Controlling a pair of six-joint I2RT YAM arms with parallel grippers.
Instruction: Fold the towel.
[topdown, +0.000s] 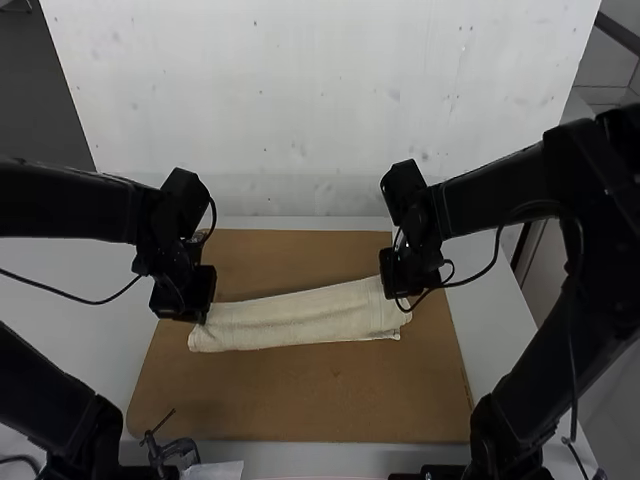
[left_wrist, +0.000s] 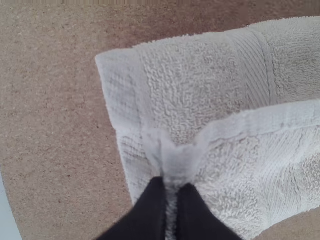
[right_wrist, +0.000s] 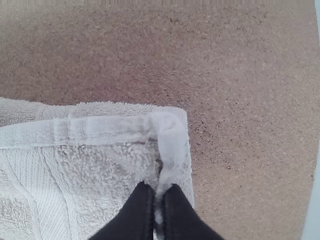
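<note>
Towel (topdown: 290, 320) lies doubled on board (topdown: 300, 400), which stretches past every edge; left gripper (topdown: 200, 316) and right gripper (topdown: 402, 300) each pinch a top-layer corner.

Towel (topdown: 300, 318): cream in the high view, off-white in my wrist views. Ribbed bands (left_wrist: 250, 65) stripe its surface; the hem (left_wrist: 260, 120) is plain white. Board (topdown: 300, 395): brown, finely flecked darker. Desk (topdown: 100, 340): pale grey, unpatterned. My left end effector (topdown: 200, 318) and right end effector (topdown: 402, 300): black.
</note>
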